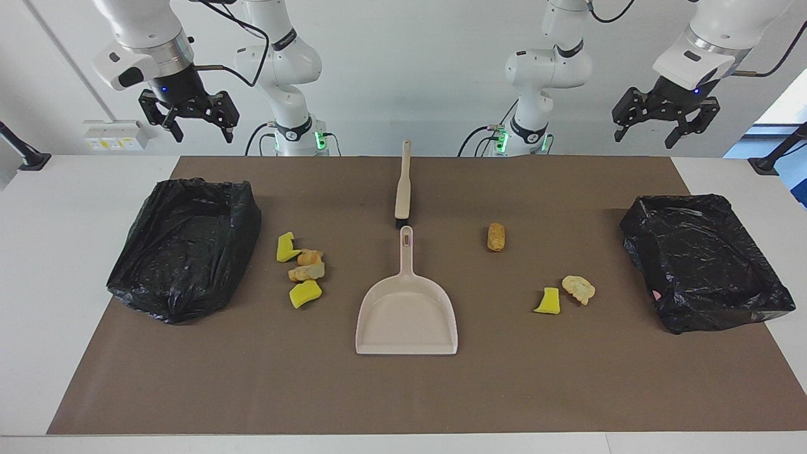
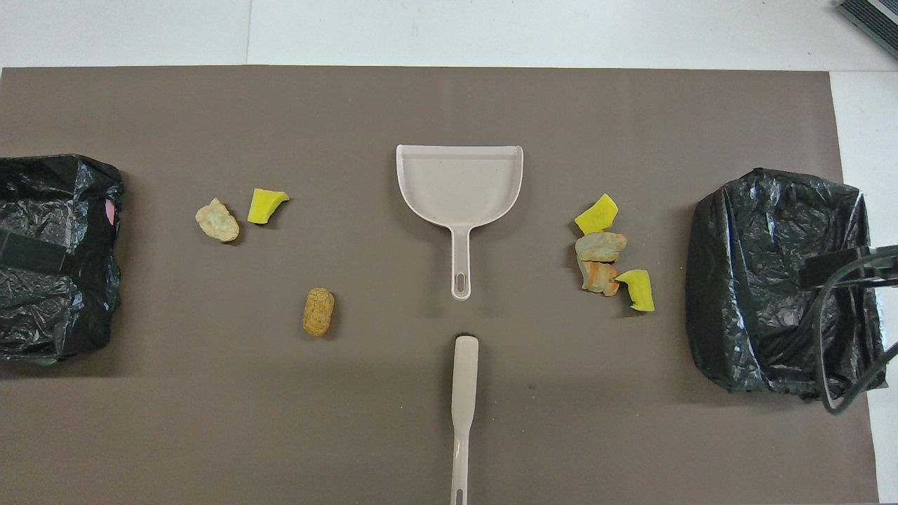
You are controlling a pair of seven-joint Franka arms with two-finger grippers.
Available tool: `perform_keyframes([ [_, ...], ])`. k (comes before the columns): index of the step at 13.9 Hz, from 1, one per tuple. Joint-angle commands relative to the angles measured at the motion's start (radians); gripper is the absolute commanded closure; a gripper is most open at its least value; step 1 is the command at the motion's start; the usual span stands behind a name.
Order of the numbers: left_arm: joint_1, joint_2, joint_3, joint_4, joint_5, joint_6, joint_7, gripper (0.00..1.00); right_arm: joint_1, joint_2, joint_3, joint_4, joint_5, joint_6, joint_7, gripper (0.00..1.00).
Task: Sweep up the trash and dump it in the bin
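A brown mat [image 1: 403, 391] covers the white bench [image 1: 63, 252]. The beige dustpan [image 1: 406, 315] lies mid-mat; light, soft trash [image 1: 302, 270] sits beside it, toward either black-lined bin [image 1: 183, 246]. Take the stiff brush [image 1: 402, 189] by its handle. Left gripper [image 1: 663, 120] and right gripper [image 1: 189, 116] hang high, fingers spread.

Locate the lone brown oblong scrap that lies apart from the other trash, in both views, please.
Facing view: the oblong scrap lies toward the left arm's end, beside the dustpan's handle.
Overhead view: the same scrap lies nearer the robots than the dustpan's tray.
Shared landmark: the dustpan at mid-table, handle pointing at the brush.
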Motion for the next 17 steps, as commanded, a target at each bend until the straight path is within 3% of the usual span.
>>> perform_keyframes([
  [1, 0.005, -0.005, 0.0, 0.005, -0.001, -0.016, -0.007, 0.0, -0.015, -0.027, 0.005, -0.037, 0.013, 0.026, -0.018, 0.0],
  [7, -0.011, -0.014, -0.006, -0.009, -0.004, -0.014, -0.011, 0.0, -0.015, -0.027, 0.005, -0.035, 0.013, 0.024, -0.018, 0.0],
  [10, -0.076, -0.085, -0.023, -0.151, -0.012, 0.038, -0.01, 0.0, -0.015, -0.027, 0.005, -0.037, 0.013, 0.024, -0.02, 0.0],
  [13, -0.214, -0.183, -0.024, -0.368, -0.012, 0.191, -0.091, 0.0, -0.015, -0.029, 0.005, -0.037, 0.013, 0.021, -0.018, 0.0],
  [17, -0.432, -0.192, -0.024, -0.548, -0.012, 0.34, -0.315, 0.0, -0.014, -0.027, 0.005, -0.038, 0.011, 0.021, -0.017, 0.0],
])
